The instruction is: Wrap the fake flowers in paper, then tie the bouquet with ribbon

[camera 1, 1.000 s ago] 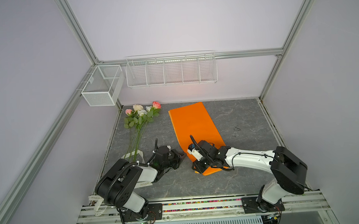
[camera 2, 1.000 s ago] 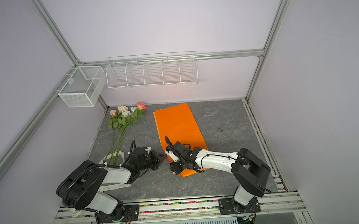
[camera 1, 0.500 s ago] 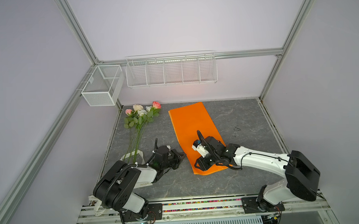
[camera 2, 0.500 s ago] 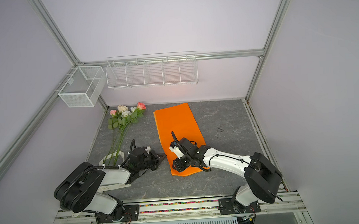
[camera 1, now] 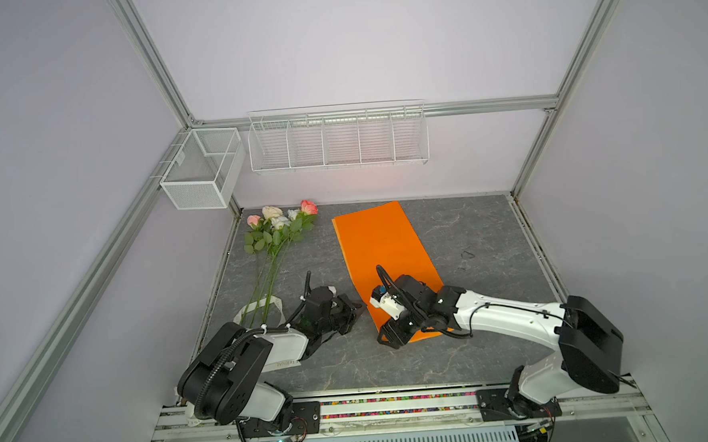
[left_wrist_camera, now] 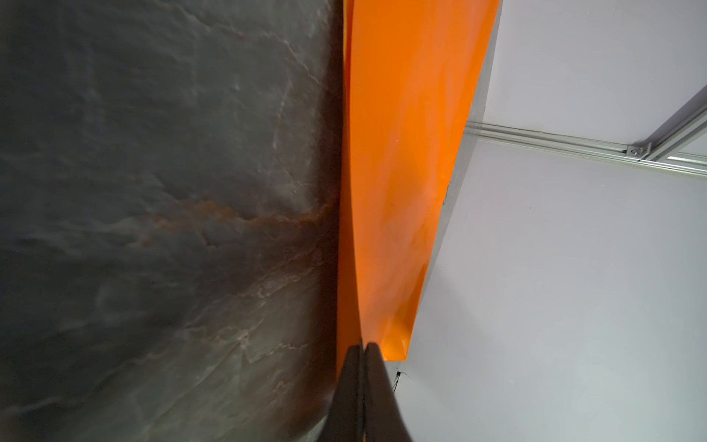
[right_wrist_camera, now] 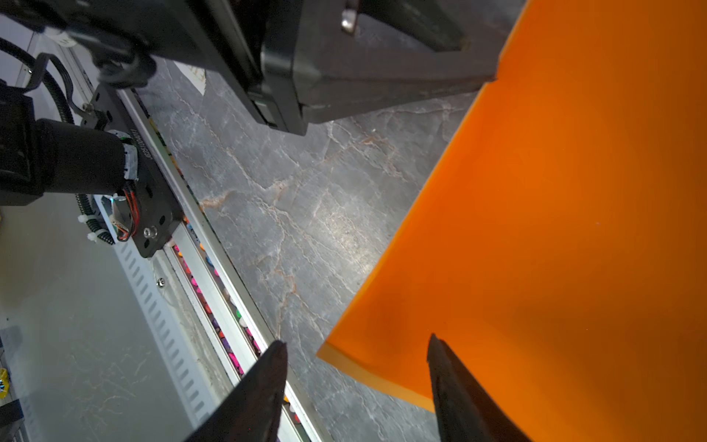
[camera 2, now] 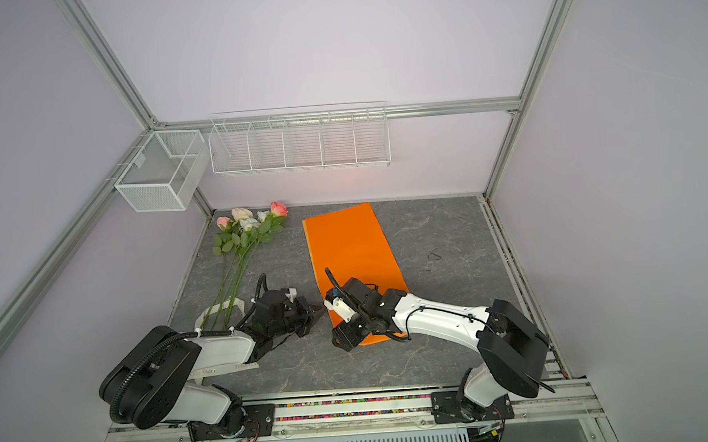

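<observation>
Shows, in both top views, a grey table (camera 1: 469, 232) inside a pale-walled cell, with 2 robot arms reaching in from the front rail. Places the bouquet of fake flowers (camera 1: 280, 230) flat at the rear left of the table, blooms toward the back wall, long stems pointing forward, well apart from both grippers. Sets the stem ends across a cream ribbon (camera 1: 244, 310) looped loosely on the table, neither wound round the stems nor knotted. Puts a sheet of orange paper (camera 1: 380, 245) in the middle of the table, near the flowers but not touching them. Finds the left gripper (left_wrist_camera: 363, 346) pressed together on the paper's near left edge, pinching it and apparently raising that edge a little. Finds the right gripper (right_wrist_camera: 357, 344) spread, jaws standing either side of the paper's near corner, gripping nothing. Judged from this: very early in the task, only paper handling under way; placing the flowers on the sheet, wrapping, gathering the stems and tying all left to do. Hidden under the left arm in both top views: part of the ribbon, its printed lettering too small to read. Cut off in both wrist views: most of the sheet. Hard to settle: the exact count of blooms, roughly 5.
</observation>
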Available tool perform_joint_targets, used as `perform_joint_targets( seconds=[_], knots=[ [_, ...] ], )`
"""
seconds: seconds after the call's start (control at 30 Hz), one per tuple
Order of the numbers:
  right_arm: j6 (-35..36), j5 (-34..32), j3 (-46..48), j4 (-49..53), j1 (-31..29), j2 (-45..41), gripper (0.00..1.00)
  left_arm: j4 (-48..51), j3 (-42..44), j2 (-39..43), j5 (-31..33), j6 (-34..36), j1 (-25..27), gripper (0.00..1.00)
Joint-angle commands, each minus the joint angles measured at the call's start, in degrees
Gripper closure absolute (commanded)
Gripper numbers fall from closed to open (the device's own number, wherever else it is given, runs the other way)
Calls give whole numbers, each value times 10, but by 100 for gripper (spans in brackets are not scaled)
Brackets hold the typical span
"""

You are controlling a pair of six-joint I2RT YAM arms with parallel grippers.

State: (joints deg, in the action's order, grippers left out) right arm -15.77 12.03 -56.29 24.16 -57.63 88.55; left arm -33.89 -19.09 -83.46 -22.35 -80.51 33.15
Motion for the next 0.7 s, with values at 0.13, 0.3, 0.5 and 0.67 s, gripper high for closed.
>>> perform_joint_targets(
  seconds=[0.13,0.3,0.5,0.67],
  knots=[
    [9,-70,-12,24,-20,21,40,8,-13,11,-2,5,2,100],
    [9,-41,3,13,-16,-29,34,19,-8,16,2,10,2,100],
    [6,-6,37,3,26,-87,32,25,-8,19,5,13,2,100],
    [23,-12,33,13,25,-58,33,30,-11,23,3,16,2,100]
  ],
)
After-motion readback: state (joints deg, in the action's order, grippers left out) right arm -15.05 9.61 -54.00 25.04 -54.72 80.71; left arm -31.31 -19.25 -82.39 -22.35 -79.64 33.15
